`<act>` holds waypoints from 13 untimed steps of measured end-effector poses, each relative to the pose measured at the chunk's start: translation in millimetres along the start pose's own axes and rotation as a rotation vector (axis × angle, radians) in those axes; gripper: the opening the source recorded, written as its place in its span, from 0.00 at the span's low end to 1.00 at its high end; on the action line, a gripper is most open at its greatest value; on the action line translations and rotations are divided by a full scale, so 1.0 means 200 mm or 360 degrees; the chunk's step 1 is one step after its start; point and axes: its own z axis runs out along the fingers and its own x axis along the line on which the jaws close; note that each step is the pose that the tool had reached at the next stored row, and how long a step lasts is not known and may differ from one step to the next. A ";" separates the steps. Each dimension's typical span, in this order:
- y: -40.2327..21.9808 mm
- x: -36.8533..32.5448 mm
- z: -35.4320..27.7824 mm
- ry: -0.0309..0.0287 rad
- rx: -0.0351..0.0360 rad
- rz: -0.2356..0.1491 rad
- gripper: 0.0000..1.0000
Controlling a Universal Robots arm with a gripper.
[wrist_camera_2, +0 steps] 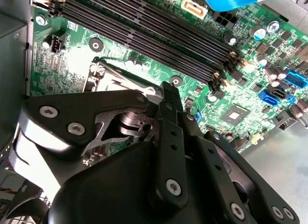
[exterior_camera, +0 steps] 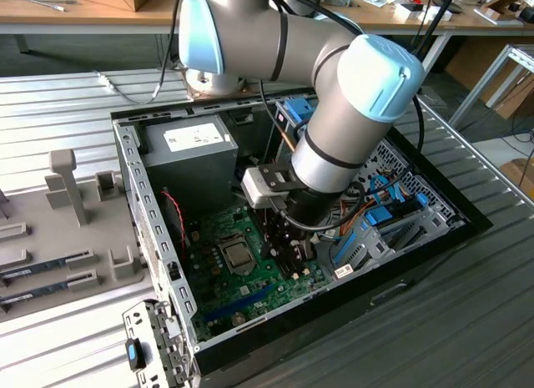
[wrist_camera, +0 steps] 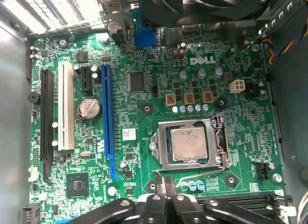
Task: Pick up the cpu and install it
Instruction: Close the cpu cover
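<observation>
First wrist view, cpu (wrist_camera: 188, 143) seated in socket (wrist_camera: 161, 149)

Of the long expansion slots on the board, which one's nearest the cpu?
The blue slot, the only blue one, lies closest to the cpu. The white slot and the black slot lie beyond it, farther off.

From my station the gripper's (wrist_camera_2: 168, 91) own body blocks most of the socket (wrist_camera_2: 108, 72) in the second wrist view, the frame edge cuts that body off in the first wrist view, and the arm (exterior_camera: 334, 146) covers part of the green board (exterior_camera: 250, 281) in the exterior view.
</observation>
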 end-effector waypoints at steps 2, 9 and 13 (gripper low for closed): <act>-0.004 0.002 0.007 0.00002 -0.0002 0.0000 0.11; -0.032 0.004 0.027 0.00009 -0.0015 0.0000 0.11; -0.048 0.005 0.030 0.00016 -0.0019 0.0000 0.11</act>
